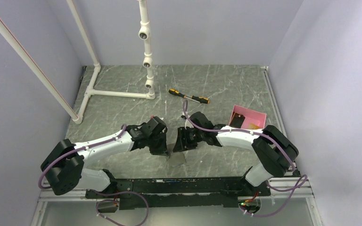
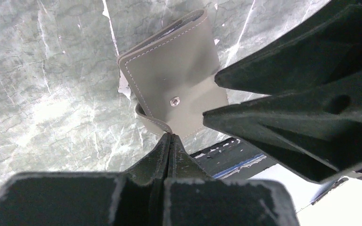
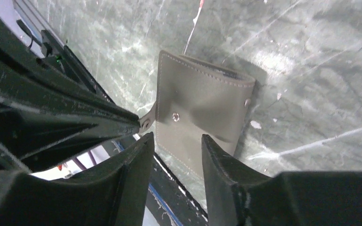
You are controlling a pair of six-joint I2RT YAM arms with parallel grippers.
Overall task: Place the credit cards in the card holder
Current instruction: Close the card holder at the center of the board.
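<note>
The left pincer (image 2: 169,139) was shut tight, its tips at the loose closure strap (image 2: 149,120) of the card holder (image 2: 174,77), apparently pinching it. The holder lay folded flat on the counter (image 1: 122,113) between the two arms, grey outside up, snap stud showing and unfastened. Just to its right, the right pincer (image 3: 174,153) hovered about half open over the holder's near edge, holding nothing. Further right, the credit cards (image 1: 238,121) sat in the pink tray (image 1: 260,114), well apart from the holder.

The step in hand looked like opening the holder, with no card yet loaded. The next move probably called for the right pincer to catch the upper flap and fold it back while the left kept the strap pinned.
</note>
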